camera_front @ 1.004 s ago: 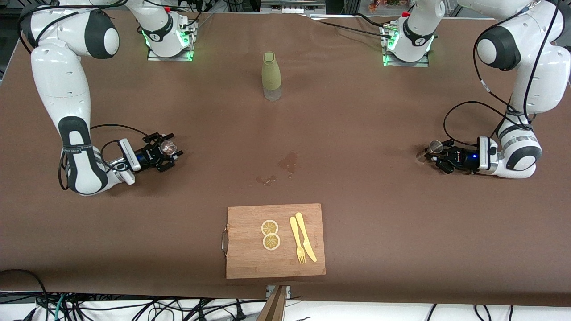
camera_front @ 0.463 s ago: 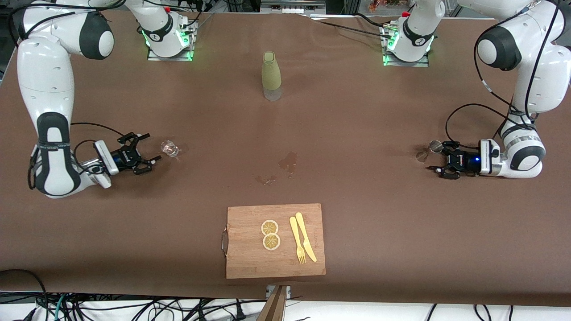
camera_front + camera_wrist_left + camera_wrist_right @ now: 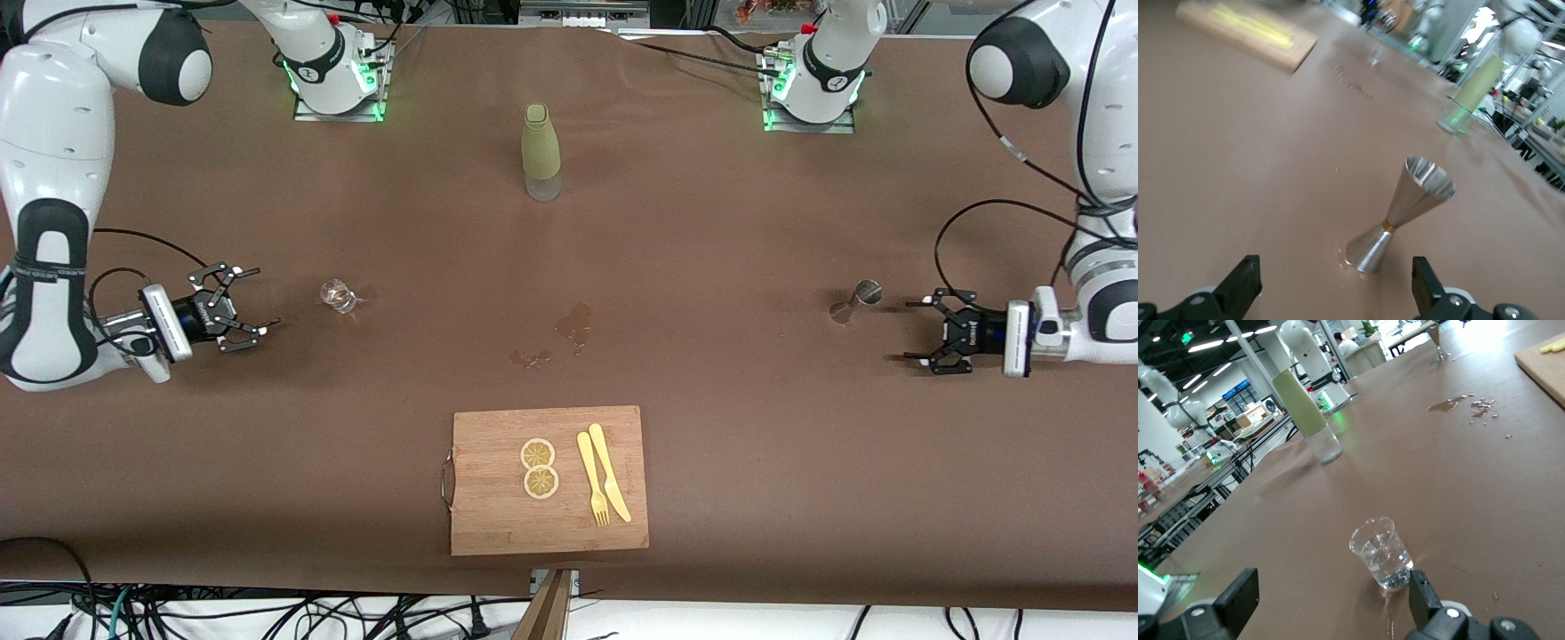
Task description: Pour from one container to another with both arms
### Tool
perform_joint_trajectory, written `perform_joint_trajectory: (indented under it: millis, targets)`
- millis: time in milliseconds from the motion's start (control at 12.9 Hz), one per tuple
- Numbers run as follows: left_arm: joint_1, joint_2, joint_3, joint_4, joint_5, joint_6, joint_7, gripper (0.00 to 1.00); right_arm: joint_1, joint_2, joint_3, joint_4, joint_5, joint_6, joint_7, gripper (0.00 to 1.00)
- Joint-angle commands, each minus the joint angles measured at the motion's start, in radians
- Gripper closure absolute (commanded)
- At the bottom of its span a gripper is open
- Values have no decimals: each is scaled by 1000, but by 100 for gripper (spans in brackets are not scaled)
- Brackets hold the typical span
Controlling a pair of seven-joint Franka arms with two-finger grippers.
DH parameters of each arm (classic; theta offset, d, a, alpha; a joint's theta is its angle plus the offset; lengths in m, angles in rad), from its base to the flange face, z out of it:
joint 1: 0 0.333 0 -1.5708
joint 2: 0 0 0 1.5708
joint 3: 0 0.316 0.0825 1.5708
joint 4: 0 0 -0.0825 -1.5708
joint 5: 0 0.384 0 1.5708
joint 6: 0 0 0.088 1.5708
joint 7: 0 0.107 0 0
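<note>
A small clear glass point(image 3: 338, 296) with liquid in it stands on the brown table toward the right arm's end. My right gripper point(image 3: 264, 297) is open and apart from it, low over the table toward that end. The right wrist view shows the glass point(image 3: 1381, 553) ahead of the open right gripper point(image 3: 1330, 600), off to one side of the gap. A metal jigger point(image 3: 862, 298) stands toward the left arm's end. My left gripper point(image 3: 907, 331) is open and clear of it. In the left wrist view the jigger point(image 3: 1398, 213) stands ahead of the open left gripper point(image 3: 1333, 293).
A green-sleeved bottle point(image 3: 540, 151) stands mid-table near the bases. A wet spill point(image 3: 573, 322) marks the table's middle. A wooden cutting board point(image 3: 498, 524) with two lemon slices, a yellow fork and a yellow knife lies near the front edge.
Both grippers have opened, let go of the glass and the jigger, and drawn back toward their own ends of the table. The glass and jigger stay standing.
</note>
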Motion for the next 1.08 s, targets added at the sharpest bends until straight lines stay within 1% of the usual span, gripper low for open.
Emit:
perform_joint_trajectory:
  millis: [0, 232, 309, 386, 463, 541, 618, 695, 772, 850, 1004]
  targets:
    - [-45, -87, 9, 9, 98, 28, -281, 0, 5, -76, 5, -9, -14, -2, 194, 0]
    - [-119, -217, 11, 9, 241, 28, -672, 0, 23, -152, -6, -7, -34, 1, 403, 0]
    - [-149, -262, 11, 9, 284, 28, -801, 0, 38, -172, -11, -7, -43, 6, 445, 0]
    - [-180, -308, 11, 9, 310, 26, -923, 0, 69, -213, -24, -16, -61, 32, 480, 0]
    - [-208, -348, 11, 9, 336, 26, -1026, 0, 83, -255, -29, -28, -107, 72, 521, 0]
    - [-234, -380, 9, 9, 365, 26, -1109, 0, 92, -317, -25, -68, -165, 110, 590, 0]
    - [-261, -408, 9, 7, 383, 25, -1197, 0, 98, -382, -20, -115, -202, 144, 679, 0]
    - [-288, -436, 6, 6, 403, 25, -1289, 0, 103, -440, -6, -149, -245, 179, 763, 0]
    - [-323, -466, 4, 4, 429, 23, -1363, 0, 103, -482, 6, -159, -294, 201, 835, 0]
    - [-349, -497, 3, 4, 462, 23, -1412, 0, 104, -510, 12, -163, -342, 210, 892, 0]
    - [-361, -551, -25, 7, 543, 28, -1412, 0, 115, -580, 24, -186, -425, 244, 1039, 0]
